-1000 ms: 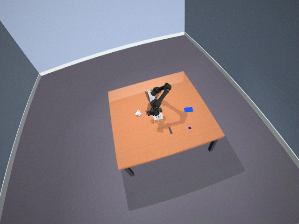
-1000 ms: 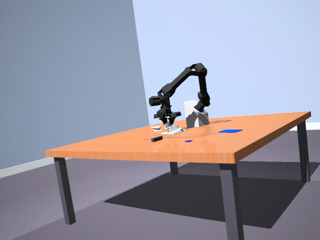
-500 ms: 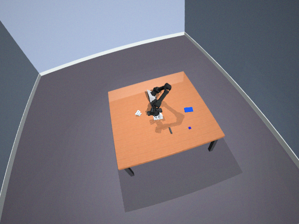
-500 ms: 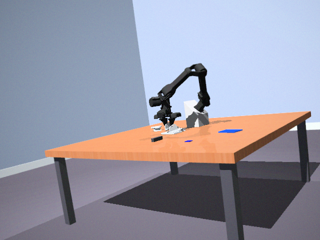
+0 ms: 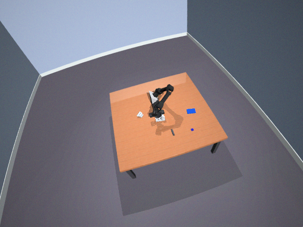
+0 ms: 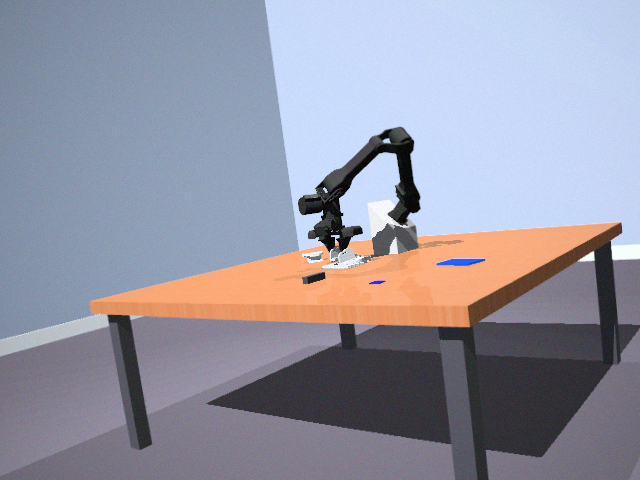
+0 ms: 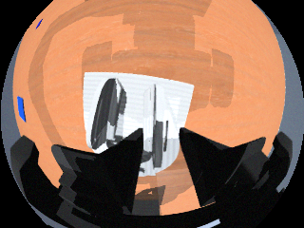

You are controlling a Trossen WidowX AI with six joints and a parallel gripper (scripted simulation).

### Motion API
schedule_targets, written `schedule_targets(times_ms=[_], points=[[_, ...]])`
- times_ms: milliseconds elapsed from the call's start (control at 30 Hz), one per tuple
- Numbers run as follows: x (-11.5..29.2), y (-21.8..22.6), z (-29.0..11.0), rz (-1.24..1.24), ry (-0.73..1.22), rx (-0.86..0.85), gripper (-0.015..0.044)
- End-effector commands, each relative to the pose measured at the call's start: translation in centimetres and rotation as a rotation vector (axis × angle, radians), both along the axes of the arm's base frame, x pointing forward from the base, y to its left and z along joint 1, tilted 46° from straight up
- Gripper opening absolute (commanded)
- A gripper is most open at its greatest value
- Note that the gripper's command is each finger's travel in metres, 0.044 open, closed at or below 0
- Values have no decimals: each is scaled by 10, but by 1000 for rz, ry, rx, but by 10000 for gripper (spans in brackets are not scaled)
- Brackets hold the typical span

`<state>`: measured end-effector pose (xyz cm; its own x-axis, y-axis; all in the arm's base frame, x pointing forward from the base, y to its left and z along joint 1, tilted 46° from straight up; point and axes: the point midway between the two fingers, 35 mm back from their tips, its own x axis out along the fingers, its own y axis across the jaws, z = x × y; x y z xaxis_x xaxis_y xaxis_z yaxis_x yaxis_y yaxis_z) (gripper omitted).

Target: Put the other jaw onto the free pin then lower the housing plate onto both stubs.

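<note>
Clasped in the claw (image 5: pixel 159 116) (image 6: pixel 336 251) (image 7: pixel 161 130) is a white jaw (image 6: pixel 334 253) (image 7: pixel 156 124), a slim upright piece over the white base (image 5: pixel 160 119) (image 6: pixel 330 266) (image 7: pixel 95 85) on the worktop (image 5: pixel 139 146) (image 6: pixel 232 289) (image 7: pixel 242 62). Beside it stands the other jaw (image 6: pixel 346 254) (image 7: pixel 105 114), rounded on top, its side deep in shadow. Well, I can't tell from here whether their teeth mesh. Near the base, a small white housing plate (image 5: pixel 139 114) (image 6: pixel 312 256) lies apart from both jaws.
</note>
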<state>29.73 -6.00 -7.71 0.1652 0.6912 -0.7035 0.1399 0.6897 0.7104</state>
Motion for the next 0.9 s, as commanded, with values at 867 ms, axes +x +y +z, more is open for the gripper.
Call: schedule_targets(times_ms=[867], points=[[1,6,-5,-4,0,4,134]])
